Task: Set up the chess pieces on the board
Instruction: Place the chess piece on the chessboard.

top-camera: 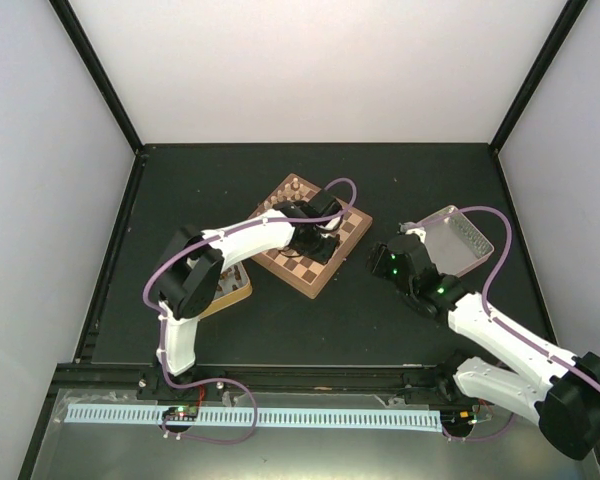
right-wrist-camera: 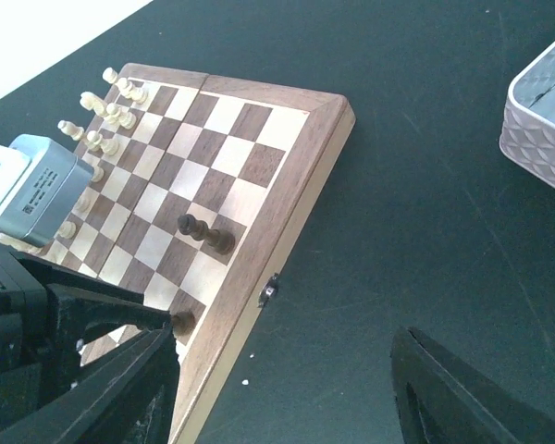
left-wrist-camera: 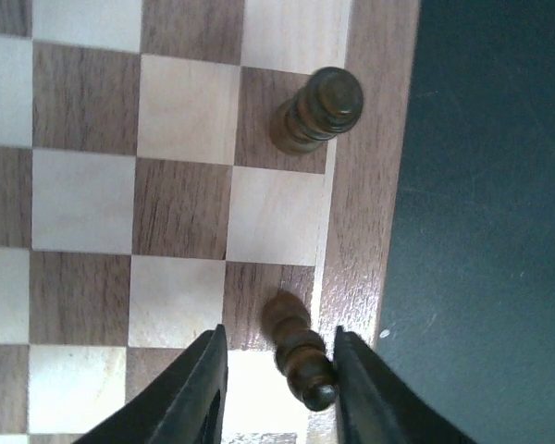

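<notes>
Left wrist only: chessman point(left-wrist-camera: 299, 351) within left gripper point(left-wrist-camera: 279, 337), apparently loose

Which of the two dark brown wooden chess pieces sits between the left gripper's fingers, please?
The slim, round-headed piece; the stouter flat-topped piece stands two squares away.

1. The board point(left-wrist-camera: 365, 185) is checkered in light tan and dark brown, with a mid-brown, wood-grained rim.
2. The chess pieces point(left-wrist-camera: 319, 111) on squares by that rim are dark brown.
3. The chessmen point(right-wrist-camera: 106, 111) along the board's opposite side are pale cream.
4. The table point(right-wrist-camera: 425, 185) around the board is dull black.
5. The tray point(right-wrist-camera: 541, 134) beside the board is silvery white with an embossed diamond pattern.
6. The left arm point(top-camera: 245, 235) over the board is white and black, with a purple cable point(top-camera: 345, 185).
</notes>
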Controlling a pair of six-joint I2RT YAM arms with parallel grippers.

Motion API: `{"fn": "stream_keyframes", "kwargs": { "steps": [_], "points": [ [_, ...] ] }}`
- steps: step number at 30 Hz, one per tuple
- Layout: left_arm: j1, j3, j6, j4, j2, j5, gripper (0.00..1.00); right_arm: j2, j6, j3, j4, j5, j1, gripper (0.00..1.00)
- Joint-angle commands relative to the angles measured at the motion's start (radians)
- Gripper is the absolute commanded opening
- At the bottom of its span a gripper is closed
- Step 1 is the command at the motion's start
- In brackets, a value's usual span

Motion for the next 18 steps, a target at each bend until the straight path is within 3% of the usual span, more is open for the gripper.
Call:
{"fn": "stream_keyframes", "kwargs": {
  "steps": [1,7,18],
  "points": [
    [-0.009,0.046,-0.003,-0.028,0.014,0.022,0.4,-0.021,0.006,-0.001,0.003,0.029,-0.004,0.63],
    [-0.007,0.07,-0.008,-0.018,-0.026,0.041,0.58,-0.022,0.003,0.0,0.001,0.029,-0.004,0.64],
    [0.026,-0.016,-0.05,-0.001,-0.184,-0.037,0.59,-0.04,0.005,0.0,-0.008,0.038,-0.003,0.64]
  ]
}}
